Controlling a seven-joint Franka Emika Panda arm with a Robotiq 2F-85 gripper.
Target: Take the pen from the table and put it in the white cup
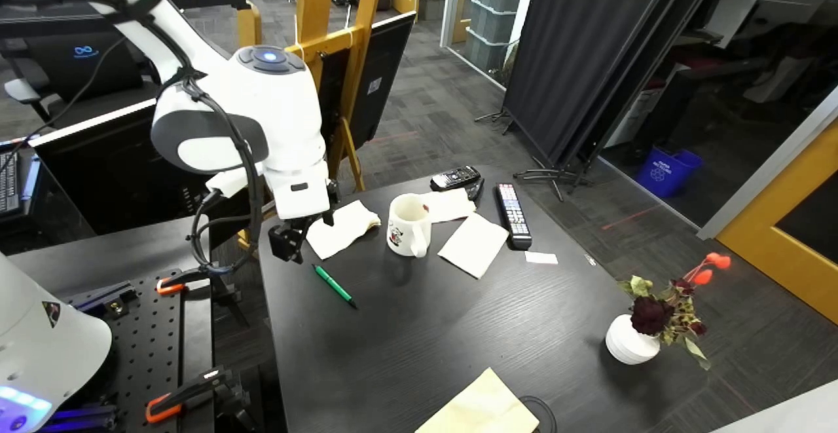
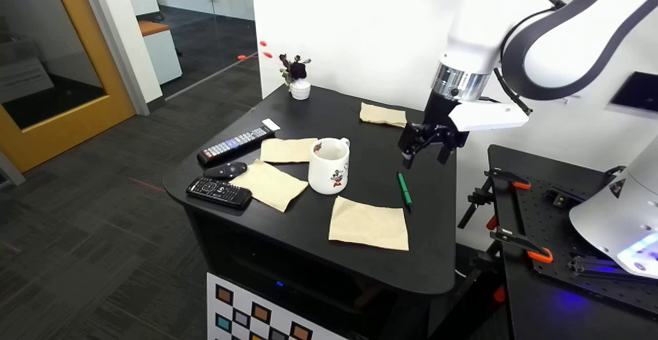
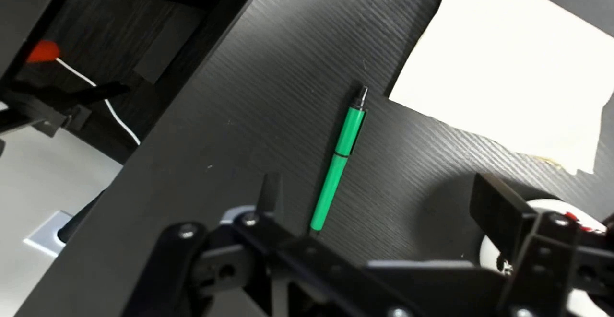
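The green pen [image 1: 334, 286] lies flat on the dark table [image 1: 406, 335]. It shows in both exterior views [image 2: 404, 191] and whole but for its lower tip in the wrist view [image 3: 336, 168]. The white cup [image 1: 400, 233] stands upright on the table with its handle to the side; it also shows in an exterior view [image 2: 327, 173]. In the wrist view the cup [image 3: 544, 205] is partly hidden behind the right finger. My gripper [image 3: 377, 194] is open and empty, above the table near the pen. The pen's lower end lies between the spread fingers, close to the left one.
Several tan napkins [image 2: 369, 224] lie around the cup, and one [image 1: 481, 407] lies farther off. Black remotes [image 1: 514, 215] lie beyond the cup. A white vase with flowers [image 1: 632, 340] stands at the far table edge. The table's edge [image 3: 192, 79] runs near the pen.
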